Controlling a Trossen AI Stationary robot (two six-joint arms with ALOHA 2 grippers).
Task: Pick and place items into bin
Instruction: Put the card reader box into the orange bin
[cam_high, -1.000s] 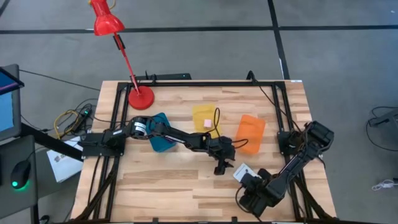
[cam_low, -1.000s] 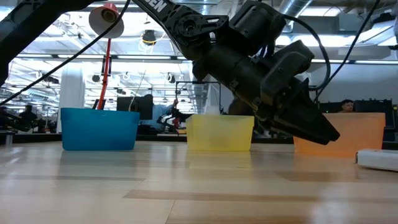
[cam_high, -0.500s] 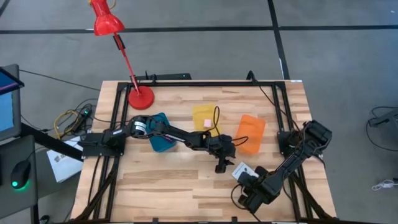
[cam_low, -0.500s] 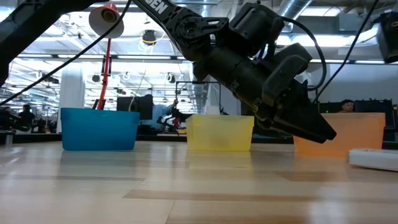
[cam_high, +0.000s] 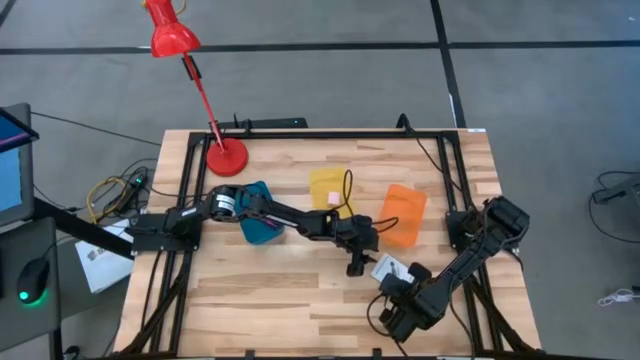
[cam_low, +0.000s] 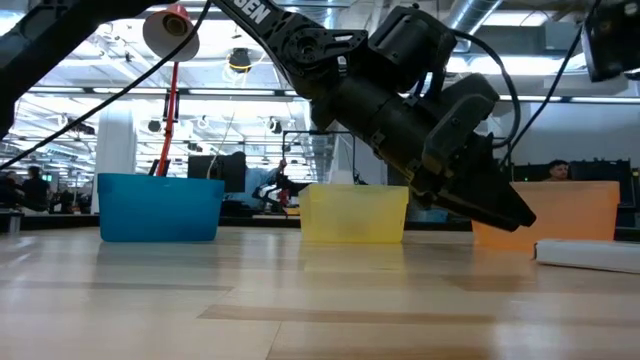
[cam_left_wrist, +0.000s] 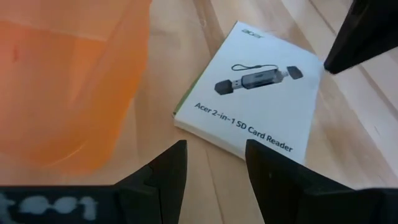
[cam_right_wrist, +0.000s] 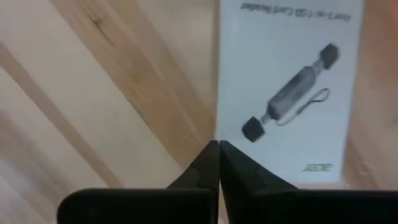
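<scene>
My right gripper (cam_right_wrist: 214, 165), clenched empty, touches the white SD card reader box (cam_high: 389, 268) lying on the table (cam_high: 250, 300) beside the orange bin (cam_high: 403, 212); my left gripper (cam_left_wrist: 214, 165) hovers parted above.

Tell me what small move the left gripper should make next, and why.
Probably ease the left gripper forward and down over the card reader box. Its fingers are open and empty, the box lies flat on the table beside the orange bin, and the right gripper, fingers shut, rests at the box's edge.
</scene>
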